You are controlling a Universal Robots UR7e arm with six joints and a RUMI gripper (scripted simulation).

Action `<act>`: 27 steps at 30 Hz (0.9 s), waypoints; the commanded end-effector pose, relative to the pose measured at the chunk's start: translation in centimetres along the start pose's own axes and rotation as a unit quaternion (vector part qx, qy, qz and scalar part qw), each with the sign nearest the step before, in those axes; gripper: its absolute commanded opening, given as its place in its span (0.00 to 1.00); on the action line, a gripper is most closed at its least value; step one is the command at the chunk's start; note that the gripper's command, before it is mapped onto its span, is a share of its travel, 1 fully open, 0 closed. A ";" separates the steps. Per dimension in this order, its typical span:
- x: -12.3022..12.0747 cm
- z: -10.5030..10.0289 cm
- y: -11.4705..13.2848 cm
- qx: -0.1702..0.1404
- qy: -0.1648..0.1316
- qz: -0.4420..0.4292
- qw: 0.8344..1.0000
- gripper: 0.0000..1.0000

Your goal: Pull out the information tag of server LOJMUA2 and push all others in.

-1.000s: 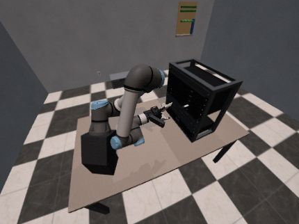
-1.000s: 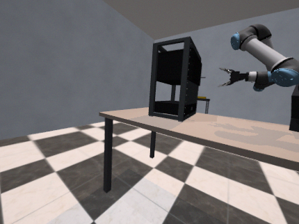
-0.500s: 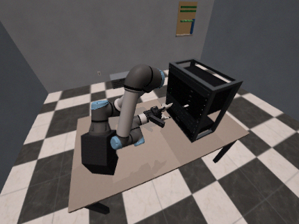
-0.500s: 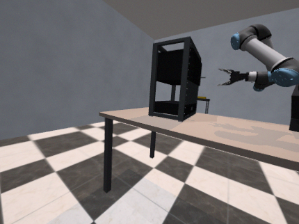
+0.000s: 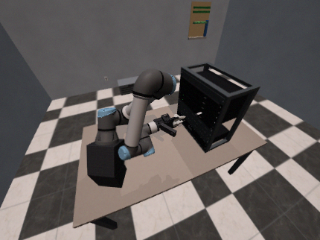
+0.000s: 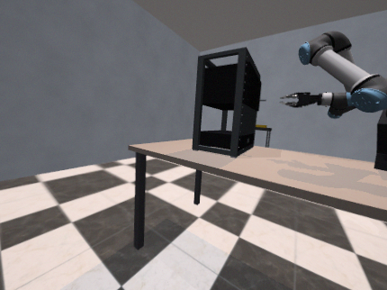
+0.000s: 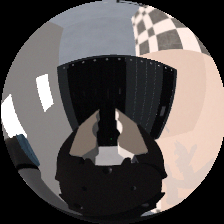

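The black rack [image 5: 243, 91] stands near the far right corner of the tan surface [image 5: 156, 177], its front face turned toward the arm [image 5: 141, 114]. One pale information tag [image 5: 199, 113] sticks out of that face about halfway up; the printing on it is too small to read, so which server carries LOJMUA2 cannot be told. The other slots look dark and flush.

The end effector [image 5: 179, 120] hangs level in front of the rack, apart from it, roughly at the height of the protruding tag but off to its side in the top view. Its fingers are drawn nearly together and nothing is between them. In the wrist view the rack front fills the field just beyond the fingertips, with open air between.

The arm's dark base block [image 5: 106, 162] sits at the opposite end of the surface. Behind the rack, a poster [image 5: 199, 19] hangs on the grey wall, and a checkered floor [image 5: 283, 177] surrounds everything.
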State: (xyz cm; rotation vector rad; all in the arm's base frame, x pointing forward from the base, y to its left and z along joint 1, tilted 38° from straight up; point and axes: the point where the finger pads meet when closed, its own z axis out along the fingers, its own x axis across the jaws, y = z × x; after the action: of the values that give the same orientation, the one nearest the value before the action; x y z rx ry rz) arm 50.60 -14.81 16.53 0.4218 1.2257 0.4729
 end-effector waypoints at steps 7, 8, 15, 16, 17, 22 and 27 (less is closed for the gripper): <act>0.0 0.0 0.0 0.000 0.000 0.000 1.000 0.15; 0.0 0.0 0.0 0.000 0.000 0.000 1.000 0.15; 0.0 0.0 0.0 0.000 0.000 0.000 1.000 0.15; 0.0 0.0 0.0 0.000 0.000 0.000 1.000 0.15; 0.0 0.0 0.0 0.000 0.000 0.000 1.000 0.15; 0.0 -0.1 0.0 0.000 0.000 0.000 1.000 0.15; 0.0 -0.8 0.0 0.000 0.000 0.000 1.000 0.15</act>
State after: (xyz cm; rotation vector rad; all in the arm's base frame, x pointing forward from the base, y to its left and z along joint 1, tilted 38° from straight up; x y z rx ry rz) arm 50.38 -14.80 16.46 0.4219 1.2258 0.4727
